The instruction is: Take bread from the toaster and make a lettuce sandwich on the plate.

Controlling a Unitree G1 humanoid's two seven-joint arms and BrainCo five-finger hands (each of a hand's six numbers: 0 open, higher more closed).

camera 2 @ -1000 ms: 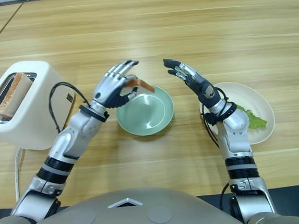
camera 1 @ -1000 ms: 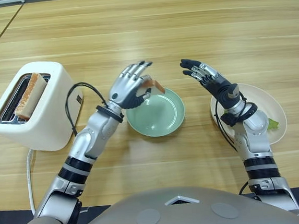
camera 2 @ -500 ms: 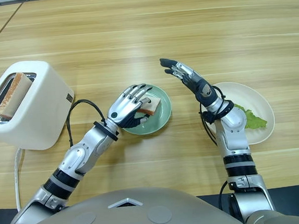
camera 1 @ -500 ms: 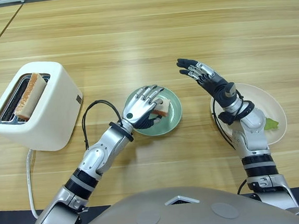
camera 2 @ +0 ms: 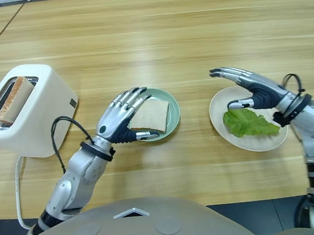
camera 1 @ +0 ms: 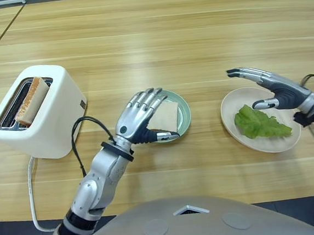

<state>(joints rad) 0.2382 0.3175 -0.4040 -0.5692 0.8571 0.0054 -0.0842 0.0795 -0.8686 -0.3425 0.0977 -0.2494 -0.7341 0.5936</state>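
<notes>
A white toaster [camera 1: 41, 119] stands at the left with one toasted bread slice [camera 1: 31, 100] upright in its slot. A second bread slice [camera 1: 168, 115] lies flat on the small green plate [camera 1: 184, 107] at the table's middle. My left hand [camera 1: 139, 116] rests over the plate's left rim, open, its fingers stretched along the slice's left edge and the thumb along the near rim. A green lettuce leaf [camera 1: 262, 122] lies on the beige plate [camera 1: 228, 119] at the right. Above that plate's far side hovers my right hand [camera 1: 270, 85], open, thumb pointing left above the leaf.
The toaster's white power cord [camera 1: 31, 183] runs off the near table edge at the left. Bare wooden tabletop stretches behind both plates and between them.
My left hand laid the bread slice flat on the green plate and let go. The right hand swung right, from between the plates to above the lettuce.
</notes>
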